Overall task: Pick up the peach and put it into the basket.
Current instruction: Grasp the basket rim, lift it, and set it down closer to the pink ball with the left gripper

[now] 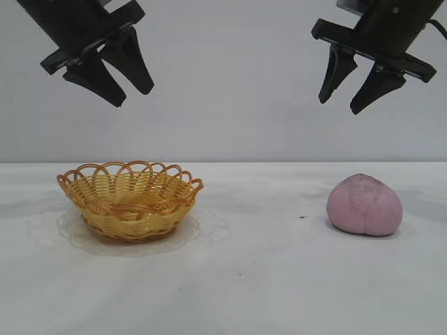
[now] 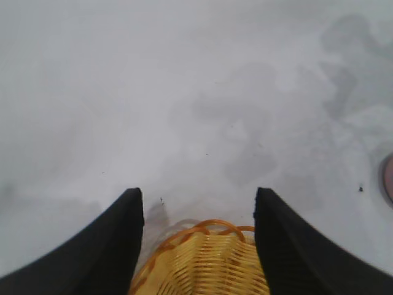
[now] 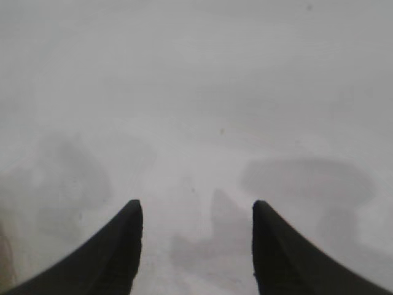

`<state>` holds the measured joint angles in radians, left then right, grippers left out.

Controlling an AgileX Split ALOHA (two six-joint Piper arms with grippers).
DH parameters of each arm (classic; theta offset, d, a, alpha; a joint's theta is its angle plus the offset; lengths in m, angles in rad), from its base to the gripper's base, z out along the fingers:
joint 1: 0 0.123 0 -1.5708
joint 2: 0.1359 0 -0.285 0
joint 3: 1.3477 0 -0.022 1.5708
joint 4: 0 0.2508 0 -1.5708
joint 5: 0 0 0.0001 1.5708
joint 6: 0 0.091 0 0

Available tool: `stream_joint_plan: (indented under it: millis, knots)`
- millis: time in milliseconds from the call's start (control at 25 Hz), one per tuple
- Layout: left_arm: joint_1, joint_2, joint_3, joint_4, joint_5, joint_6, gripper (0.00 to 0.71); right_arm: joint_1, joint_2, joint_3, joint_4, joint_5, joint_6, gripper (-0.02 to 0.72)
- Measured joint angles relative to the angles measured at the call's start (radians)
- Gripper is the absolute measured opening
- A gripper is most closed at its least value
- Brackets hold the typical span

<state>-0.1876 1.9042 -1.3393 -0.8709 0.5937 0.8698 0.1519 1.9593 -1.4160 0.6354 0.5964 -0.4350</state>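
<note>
The white table (image 1: 251, 279) carries the whole scene and shows faint grey smears and a few dark specks. My 2 arms hang above it, high and well apart, 1 over each half, so each half has its own arm for a pick or a drop. The basket (image 1: 130, 199) sits upright on my left half, its looped rim open upward, ready to receive fruit from above; the pale rim of a clear plate shows around its base. My left pincer (image 1: 123, 78) hovers above the basket, angled downward, fingers parted and holding nothing; in the left wrist view the basket rim (image 2: 202, 258) shows between its 2 fingers. My right pincer (image 1: 353, 89) hovers above the right half, likewise parted and empty, with only bare table between its fingers in the right wrist view. The peach (image 1: 364, 205) rests on the table below it, well apart from the basket. I judge the pick not yet begun; the right pincer is the nearer 1 for it.
</note>
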Motion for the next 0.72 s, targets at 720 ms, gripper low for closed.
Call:
stream_joint_plan:
  millis: [720]
  knots:
    - [0.000,0.000,0.000,0.009,0.013,0.000,0.398,0.000,0.000,0.000,0.002,0.007,-0.002,0.340]
